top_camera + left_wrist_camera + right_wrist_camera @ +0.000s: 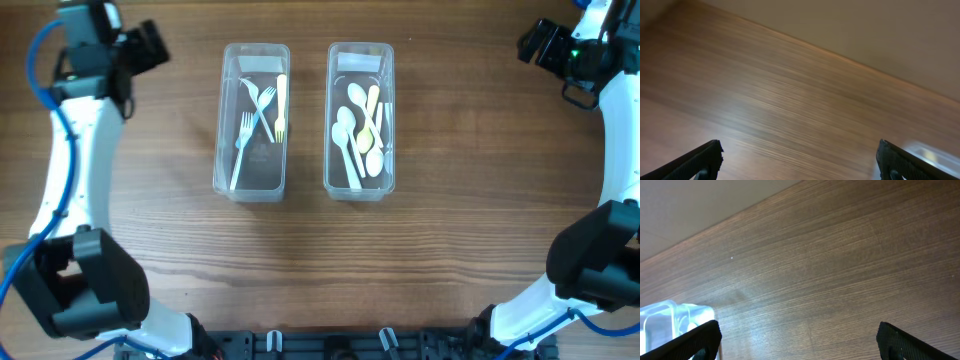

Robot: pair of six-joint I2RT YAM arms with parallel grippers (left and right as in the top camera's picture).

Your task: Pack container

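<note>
The left wrist view is all blurry. Only the tips of the left gripper (799,162) peek in at the bottom, and a clear box (931,153) is just a fuzzy smear. The right wrist view cuts off a second clear box (672,322) at its corner.

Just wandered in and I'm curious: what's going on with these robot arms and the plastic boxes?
Nothing is being handled right now. The left gripper and right gripper are open and empty, off near the far corners of the table. One clear container holds forks; the other container holds spoons.
</note>
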